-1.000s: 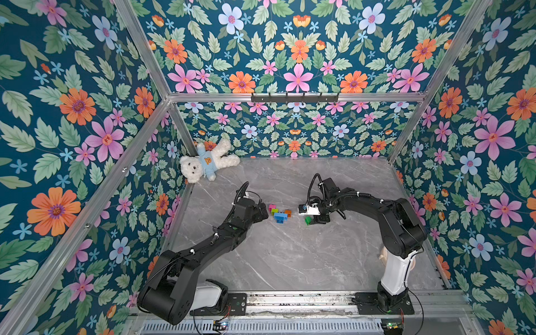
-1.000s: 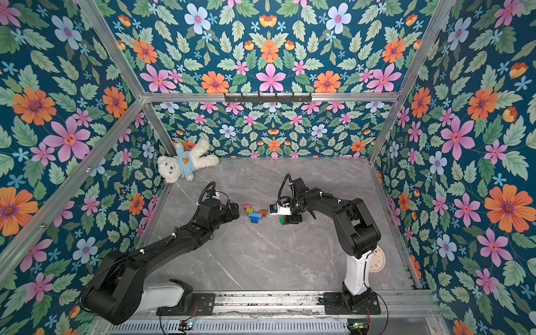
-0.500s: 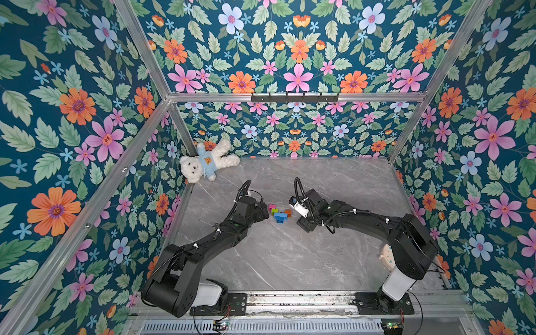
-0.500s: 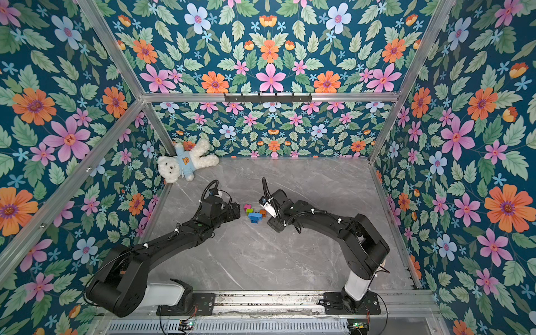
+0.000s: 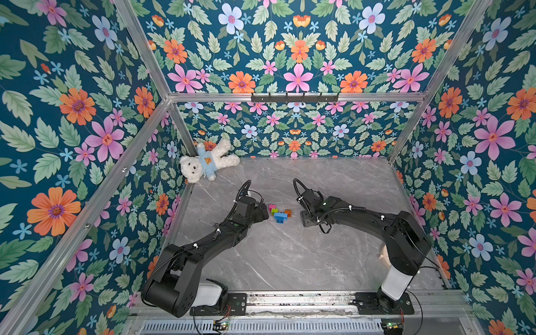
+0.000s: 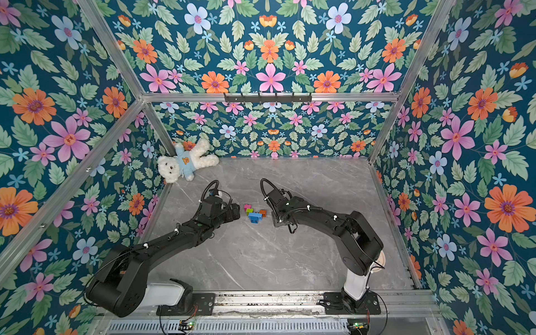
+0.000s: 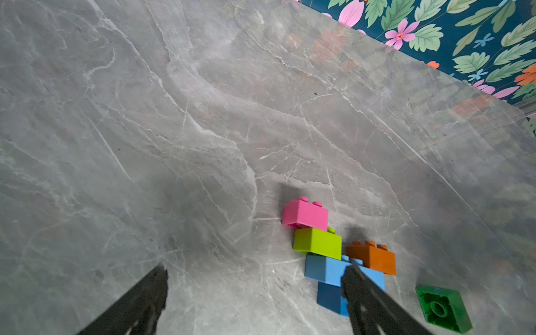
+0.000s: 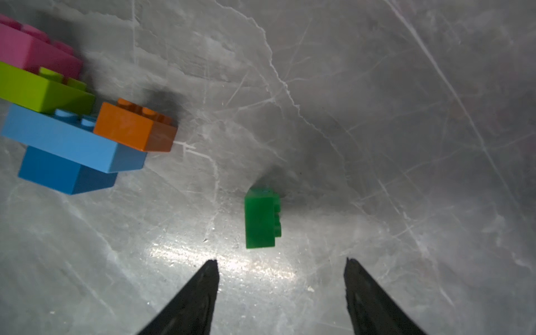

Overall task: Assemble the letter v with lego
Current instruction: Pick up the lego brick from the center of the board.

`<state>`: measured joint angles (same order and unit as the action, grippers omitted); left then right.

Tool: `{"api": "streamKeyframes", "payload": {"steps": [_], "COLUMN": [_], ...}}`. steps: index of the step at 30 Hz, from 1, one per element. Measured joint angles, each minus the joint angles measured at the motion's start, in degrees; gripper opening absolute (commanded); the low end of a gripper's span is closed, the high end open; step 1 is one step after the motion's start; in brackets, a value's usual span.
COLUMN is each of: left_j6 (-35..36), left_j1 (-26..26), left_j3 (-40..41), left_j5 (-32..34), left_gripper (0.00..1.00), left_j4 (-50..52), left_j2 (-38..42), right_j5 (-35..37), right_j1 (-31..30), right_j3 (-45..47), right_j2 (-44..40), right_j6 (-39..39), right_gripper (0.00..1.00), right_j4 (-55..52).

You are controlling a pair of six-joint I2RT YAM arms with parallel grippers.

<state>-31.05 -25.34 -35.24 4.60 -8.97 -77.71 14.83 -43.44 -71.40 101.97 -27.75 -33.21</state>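
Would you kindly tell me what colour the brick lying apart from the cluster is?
The loose brick is green, clearest in the right wrist view.

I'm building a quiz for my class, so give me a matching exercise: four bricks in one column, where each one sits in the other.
1. pink brick
2. orange brick
3. green brick
4. dark blue brick

A. alone on the table, joined to nothing
B. on the light-blue brick, beside the lime brick
C. on the lime brick
D. under the light-blue brick

Pairs: 1-C, 2-B, 3-A, 4-D
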Motion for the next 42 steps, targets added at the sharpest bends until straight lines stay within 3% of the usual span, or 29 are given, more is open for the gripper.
{"api": "streamKeyframes", "payload": {"steps": [13, 21, 26, 29, 35, 37, 42], "left_j6": [0.2, 1.0, 1.1, 1.3, 1.3, 1.4, 1.5], "left_j1": [0.0, 0.0, 0.0, 0.0, 0.0, 0.0, 0.0], "left_j3": [0.0, -0.2, -0.2, -0.3, -0.3, -0.3, -0.3], "left_j5": [-0.1, -0.2, -0.2, -0.2, -0.2, -0.2, -0.2], "left_gripper": [0.96, 0.96, 0.97, 0.97, 0.97, 0.97, 0.97], "left_j4": [0.0, 0.0, 0.0, 0.0, 0.0, 0.0, 0.0], "left_j2": [-1.0, -1.8, -2.0, -2.3, -2.5, -2.5, -2.3], "right_j5": [-3.3, -4.4, -5.8, -6.7, -7.1, -7.4, -8.8], "right_j1": [0.8, 1.5, 2.2, 2.1, 2.4, 2.6, 3.6], "right_j3": [-1.8, -2.5, -2.3, -2.4, -3.2, -4.0, -6.5], "right_j2": [5.7, 8.1, 8.6, 8.9, 9.4, 9.6, 9.7], "right_j6": [-1.6, 1.1, 3.1, 5.6, 9.9, 12.2, 22.3], "right_gripper": [0.57, 0.39, 0.35, 0.27, 0.22, 0.16, 0.08], "right_j4": [0.3, 1.8, 3.4, 3.5, 3.7, 3.7, 4.0]}}
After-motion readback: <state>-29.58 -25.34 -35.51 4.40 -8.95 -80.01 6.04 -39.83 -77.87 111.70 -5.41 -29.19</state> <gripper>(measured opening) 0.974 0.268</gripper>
